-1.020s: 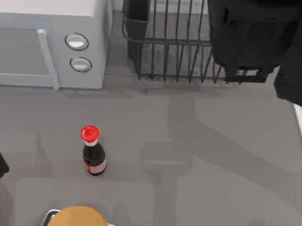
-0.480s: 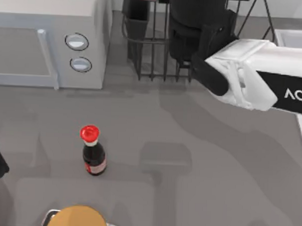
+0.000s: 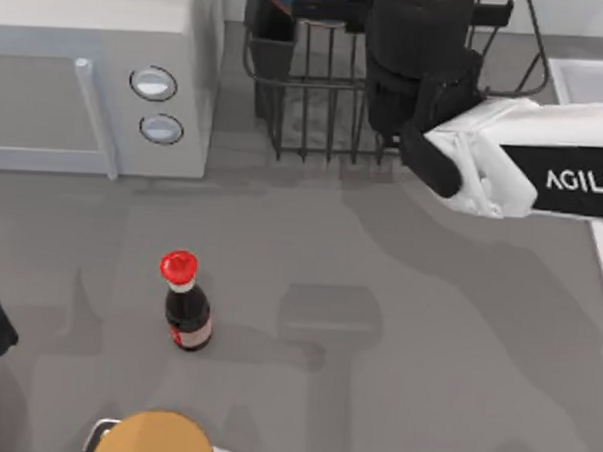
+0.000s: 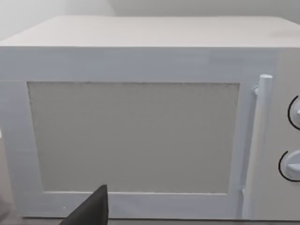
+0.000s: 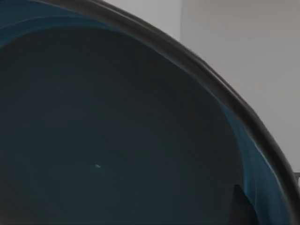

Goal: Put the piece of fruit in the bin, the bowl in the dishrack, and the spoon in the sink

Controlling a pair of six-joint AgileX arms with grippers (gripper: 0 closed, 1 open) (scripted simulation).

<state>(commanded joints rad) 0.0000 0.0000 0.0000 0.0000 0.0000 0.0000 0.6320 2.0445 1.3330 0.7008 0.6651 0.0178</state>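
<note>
Reaching over the dishrack [image 3: 317, 97] at the desk's far edge, the right arm, lettered "AGILE", carries the blue bowl [image 5: 117, 140]; its hand's grip cannot be told. Left arm parked at the left edge.

One microwave [image 3: 98, 72] with two knobs [image 3: 154, 83], one sauce bottle [image 3: 186, 306], one dishrack [image 3: 317, 97] and one bowl [image 5: 117, 140] are counted.

We see a white microwave [image 3: 98, 72] with two knobs on our grey desk [image 3: 397, 320]; a red-capped dark sauce bottle [image 3: 186, 306] stands before it
</note>
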